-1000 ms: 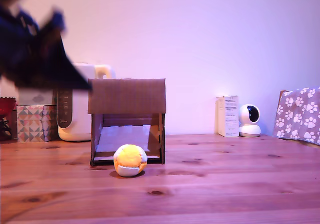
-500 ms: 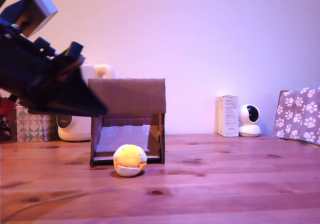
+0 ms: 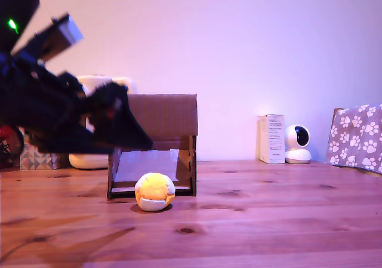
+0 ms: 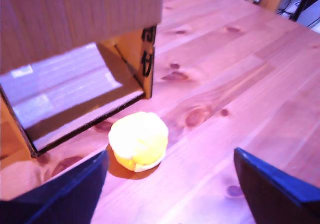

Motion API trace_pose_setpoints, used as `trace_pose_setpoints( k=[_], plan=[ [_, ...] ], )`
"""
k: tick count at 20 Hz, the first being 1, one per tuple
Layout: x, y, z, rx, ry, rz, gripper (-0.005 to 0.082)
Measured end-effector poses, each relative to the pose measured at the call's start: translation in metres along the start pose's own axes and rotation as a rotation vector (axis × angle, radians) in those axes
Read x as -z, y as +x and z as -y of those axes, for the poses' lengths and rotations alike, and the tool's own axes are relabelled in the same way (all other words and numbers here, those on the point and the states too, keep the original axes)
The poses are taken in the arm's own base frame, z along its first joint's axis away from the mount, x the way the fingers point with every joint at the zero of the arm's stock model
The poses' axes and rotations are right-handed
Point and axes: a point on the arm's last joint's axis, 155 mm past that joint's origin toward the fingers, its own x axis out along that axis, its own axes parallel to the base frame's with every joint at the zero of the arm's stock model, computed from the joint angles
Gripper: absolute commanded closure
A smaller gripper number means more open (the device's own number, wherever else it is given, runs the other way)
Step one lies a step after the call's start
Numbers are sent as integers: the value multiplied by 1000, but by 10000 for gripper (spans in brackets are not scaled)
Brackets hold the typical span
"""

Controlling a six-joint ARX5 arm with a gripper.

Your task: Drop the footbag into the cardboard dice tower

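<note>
The footbag (image 3: 154,191), a small yellow-orange ball with a white underside, lies on the wooden table just in front of the cardboard dice tower (image 3: 161,116). The tower's front gap shows a pale sloped ramp (image 3: 146,164). My dark gripper (image 3: 134,138) hangs in from the exterior view's left, above and to the left of the footbag, in front of the tower. In the wrist view the footbag (image 4: 138,139) lies between and beyond my two wide-apart fingers (image 4: 65,194), with nothing held. The tower (image 4: 75,39) rises right behind it.
A cream-white appliance (image 3: 95,154) and a patterned box (image 3: 36,157) stand behind the arm at the exterior view's left. A white carton (image 3: 272,138), a small round camera (image 3: 297,144) and a paw-print cloth (image 3: 357,138) are at the right. Bare wooden table (image 3: 268,220) stretches in front.
My arm has swung in from the exterior view's upper left, down and rightward toward the tower's front. The footbag and tower have not moved.
</note>
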Motion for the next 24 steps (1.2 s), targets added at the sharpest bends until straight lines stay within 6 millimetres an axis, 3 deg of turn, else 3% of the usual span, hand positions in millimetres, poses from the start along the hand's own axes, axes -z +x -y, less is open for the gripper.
trace_pose_setpoints(
  k=[6,11,14,16,17,19,20,24],
  plan=[
    [14,31,-10,-24,23,-31,15],
    [4,65,-17,-37,28,-29,15],
    [21,83,-26,-49,15,-89,47],
    [40,87,-29,-54,6,-149,164],
    [39,88,-29,-56,9,-150,289],
    [37,89,-30,-57,9,-149,625],
    [37,89,-30,-58,9,-149,723],
    [30,91,-28,-53,11,-134,742]
  ],
)
